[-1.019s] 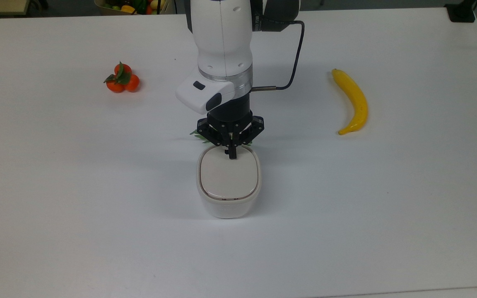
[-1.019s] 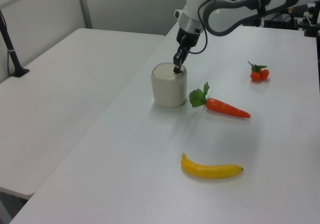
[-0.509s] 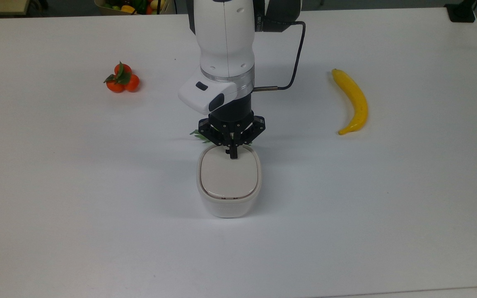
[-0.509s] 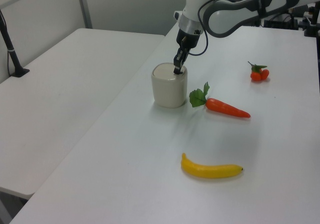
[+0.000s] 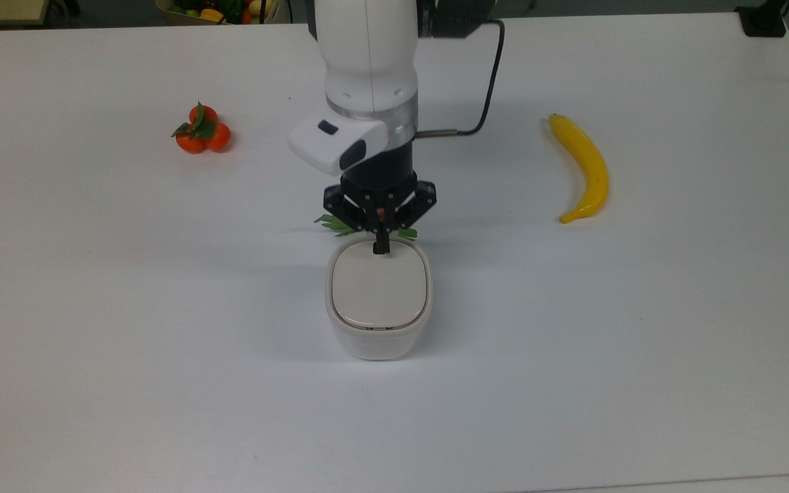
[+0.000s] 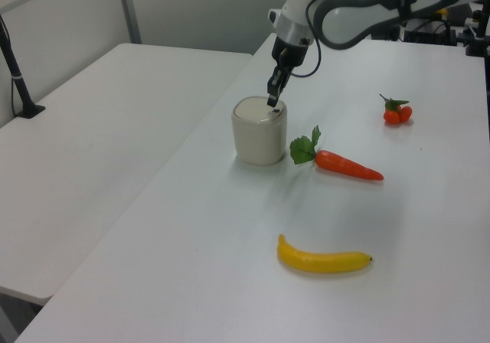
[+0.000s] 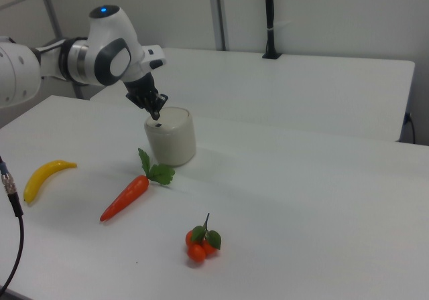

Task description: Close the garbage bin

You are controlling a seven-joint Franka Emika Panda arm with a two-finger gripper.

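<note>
The garbage bin point(image 5: 379, 342) is a white rounded-square tub standing mid-table, also seen in the left view point(image 6: 259, 138) and the right view point(image 7: 171, 139). Its beige lid point(image 5: 379, 291) lies flat on the rim. A small black button point(image 6: 276, 111) sits at the lid's edge nearest the arm. My gripper point(image 5: 381, 248) hangs just above that edge with its fingers pressed together, shut on nothing. The left view point(image 6: 272, 100) and the right view point(image 7: 157, 114) show a small gap between the fingertips and the lid.
A carrot point(image 6: 348, 164) with green leaves lies just behind the bin, under the arm. A banana point(image 5: 583, 168) lies on the top view's right and a cluster of small tomatoes point(image 5: 203, 130) on the top view's left. A second white table point(image 6: 84, 136) adjoins.
The gripper has lifted off the lid's rear edge and drawn slightly back toward the arm's base. The lid stays flat and the bin has not moved.
</note>
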